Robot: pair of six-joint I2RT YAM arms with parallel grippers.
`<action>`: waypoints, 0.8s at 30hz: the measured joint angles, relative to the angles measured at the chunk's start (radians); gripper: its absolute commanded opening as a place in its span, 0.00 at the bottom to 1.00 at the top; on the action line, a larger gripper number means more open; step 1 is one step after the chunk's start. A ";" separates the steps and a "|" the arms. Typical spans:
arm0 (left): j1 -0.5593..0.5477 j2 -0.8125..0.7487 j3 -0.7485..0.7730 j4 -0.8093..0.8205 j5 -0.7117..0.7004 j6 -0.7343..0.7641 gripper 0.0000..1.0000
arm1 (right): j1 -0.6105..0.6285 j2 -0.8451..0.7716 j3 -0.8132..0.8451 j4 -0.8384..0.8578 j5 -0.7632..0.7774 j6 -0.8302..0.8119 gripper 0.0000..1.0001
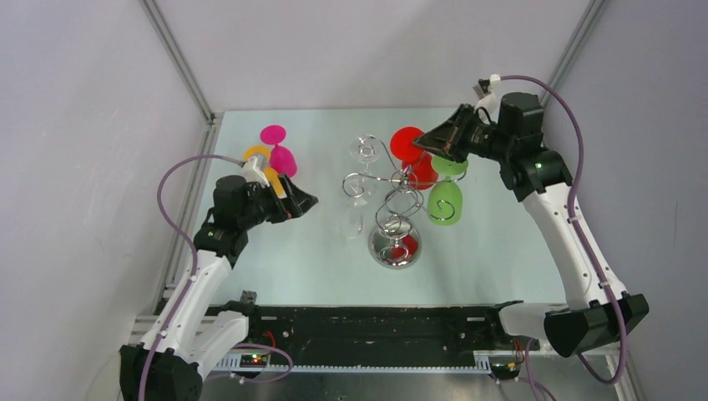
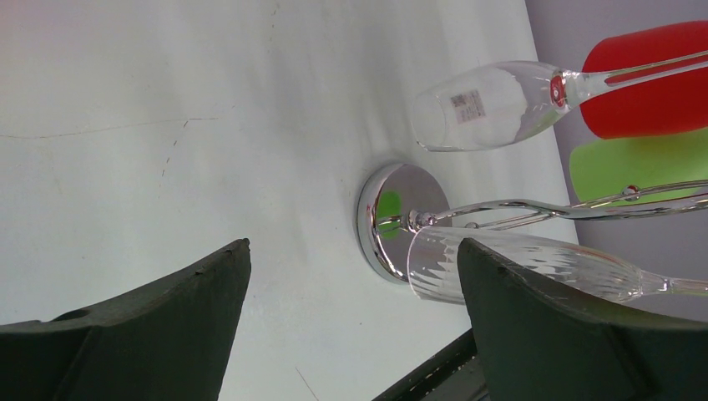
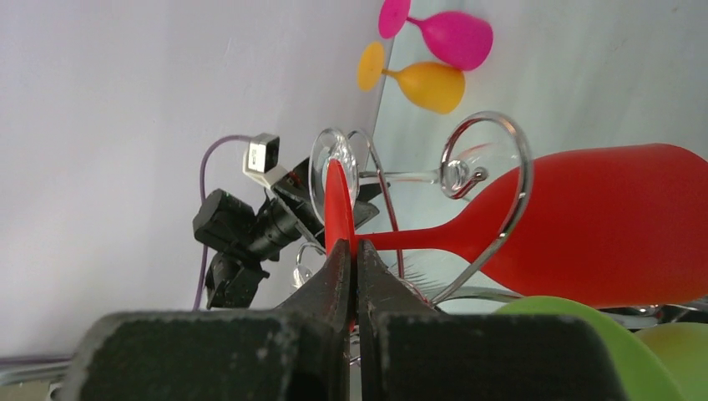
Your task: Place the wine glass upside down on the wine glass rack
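Note:
The chrome wine glass rack [image 1: 398,205] stands mid-table on its round mirrored base [image 1: 395,248]. My right gripper [image 1: 427,144] is shut on the foot of a red wine glass [image 1: 420,167], which is upside down at the rack's top. In the right wrist view the fingertips [image 3: 351,246] pinch the red foot disc [image 3: 337,200], the stem runs through a curled rack arm [image 3: 494,163], and the red bowl [image 3: 618,225] lies beyond it. My left gripper [image 1: 302,203] is open and empty, left of the rack. In the left wrist view it [image 2: 355,244] faces the base [image 2: 382,219].
A green glass [image 1: 445,200] and two clear glasses [image 1: 357,196] hang upside down on the rack. A pink glass [image 1: 281,156] and an orange glass [image 1: 265,171] stand at the back left near my left arm. Walls enclose the table on three sides.

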 measured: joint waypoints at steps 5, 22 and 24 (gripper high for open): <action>0.000 0.000 0.000 0.000 0.000 0.000 0.98 | -0.058 -0.015 -0.011 0.004 0.001 0.005 0.00; 0.006 0.005 0.000 0.000 0.000 0.000 0.98 | -0.117 0.036 -0.033 0.080 0.009 0.065 0.00; 0.006 0.005 0.000 0.000 0.000 0.000 0.98 | -0.122 0.044 -0.033 0.091 0.009 0.073 0.00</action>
